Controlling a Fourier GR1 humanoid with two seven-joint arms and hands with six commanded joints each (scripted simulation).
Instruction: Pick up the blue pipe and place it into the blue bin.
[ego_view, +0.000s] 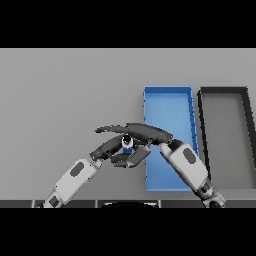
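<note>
The blue pipe is a short blue piece with a pale, dark-centred end, sitting just left of the blue bin. My right hand comes in from the lower right across the bin's left edge. Its long fingers arch over the pipe and its thumb curls beneath, but the hand is still open around the pipe. My left hand lies at the pipe's left side, holding the pipe. I cannot tell whether the pipe rests on the table or hangs just above it.
A dark grey bin stands right of the blue bin, almost touching it. My right forearm covers the blue bin's near right part. Grey table stretches to the left and back.
</note>
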